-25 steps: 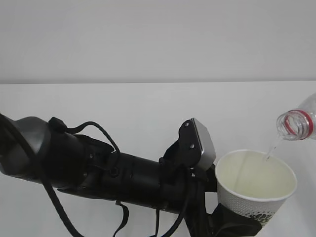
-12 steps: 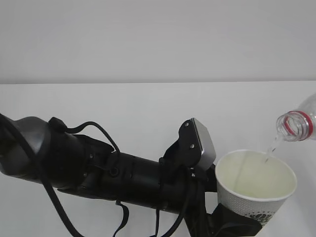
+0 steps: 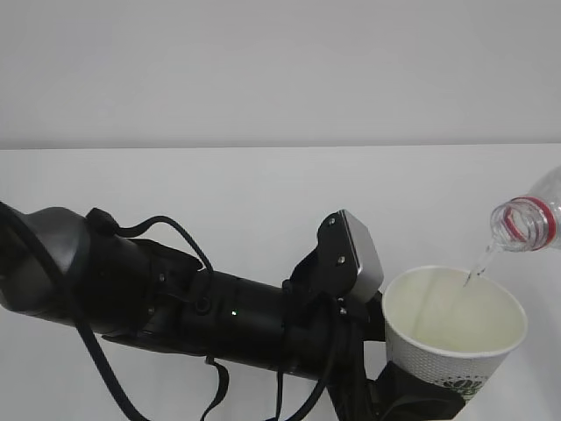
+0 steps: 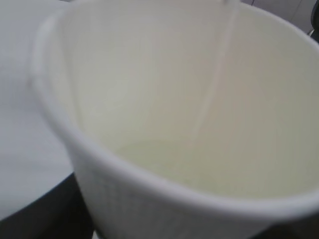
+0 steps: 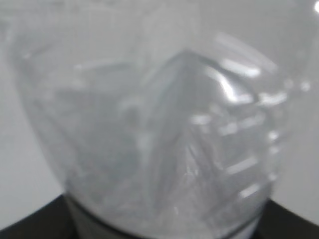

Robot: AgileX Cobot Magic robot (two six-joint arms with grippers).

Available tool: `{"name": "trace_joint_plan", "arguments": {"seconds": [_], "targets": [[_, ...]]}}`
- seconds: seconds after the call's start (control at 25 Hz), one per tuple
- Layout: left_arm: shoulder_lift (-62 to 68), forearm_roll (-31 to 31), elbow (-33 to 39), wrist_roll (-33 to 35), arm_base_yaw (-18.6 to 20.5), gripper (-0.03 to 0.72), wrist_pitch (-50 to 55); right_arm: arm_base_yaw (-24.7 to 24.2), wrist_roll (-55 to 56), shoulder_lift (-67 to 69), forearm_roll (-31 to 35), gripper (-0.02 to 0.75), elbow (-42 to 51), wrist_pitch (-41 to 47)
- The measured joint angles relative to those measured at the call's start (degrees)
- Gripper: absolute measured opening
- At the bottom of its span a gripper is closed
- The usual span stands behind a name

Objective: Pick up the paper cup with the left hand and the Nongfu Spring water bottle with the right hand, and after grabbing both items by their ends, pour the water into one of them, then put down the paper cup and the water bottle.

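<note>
Exterior view: the left hand [image 3: 399,399] reaches in low from the left, its fingers clamped on the base of the paper cup [image 3: 456,329]; cup upright, mouth up, long axis near vertical, at lower right. The Nongfu Spring water bottle [image 3: 529,219] enters from the right edge, tipped mouth-down toward the left, long axis slanting down to the cup; open neck just above and right of the far rim, not touching. The water [image 3: 478,266] falls as a thin stream inside the rim. The right hand is out of frame here. Left wrist view: cup interior [image 4: 199,119] fills the frame, stream running down the far wall to a shallow pale pool; dark finger below the cup wall. Right wrist view: blurred clear bottle body [image 5: 164,129] close to the lens, black gripper parts at the lower corners either side, so the right hand reads as closed on the bottle's base end. Judgement: pour under way; righting the bottle means swinging its neck up and rightward, away from the rim.
</note>
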Motion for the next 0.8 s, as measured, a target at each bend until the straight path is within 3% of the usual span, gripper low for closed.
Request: {"name": "trace_joint_plan", "arguments": {"seconds": [0.8], "targets": [[0.0, 0.0, 0.0, 0.0, 0.0, 0.545, 0.0, 0.0, -0.1, 0.0, 0.0, 0.404, 0.0, 0.0]]}}
